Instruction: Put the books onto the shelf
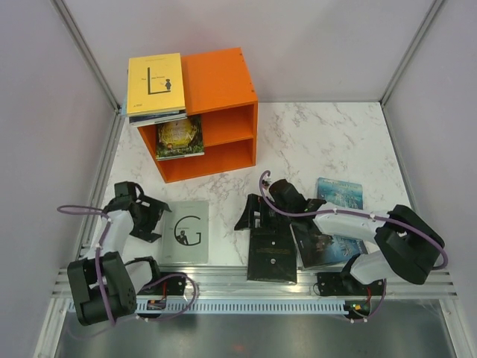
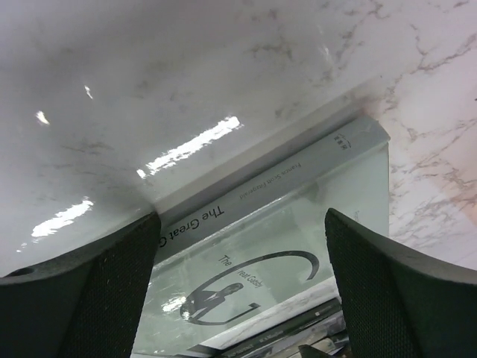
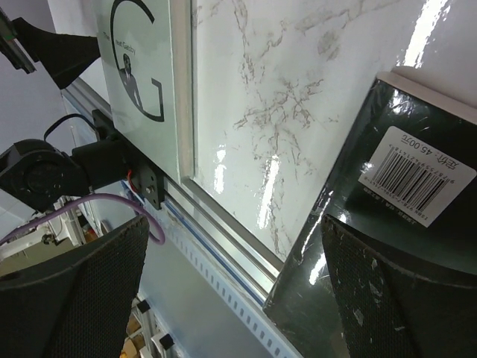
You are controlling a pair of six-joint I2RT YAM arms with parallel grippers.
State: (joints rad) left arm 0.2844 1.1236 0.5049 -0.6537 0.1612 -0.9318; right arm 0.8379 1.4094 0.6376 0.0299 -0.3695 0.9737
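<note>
Two books along table edge

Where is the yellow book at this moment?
In the top view, the yellow book lies atop a small stack on the orange shelf, at its left end.

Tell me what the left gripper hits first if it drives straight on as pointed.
Probably the grey-white paperback with the big G, lying flat on the marble table; its spine sits just ahead of the left gripper. Depth unclear.

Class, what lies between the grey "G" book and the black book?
Bare marble table only, from the grey "G" book to the black book; the right wrist view shows it.
</note>
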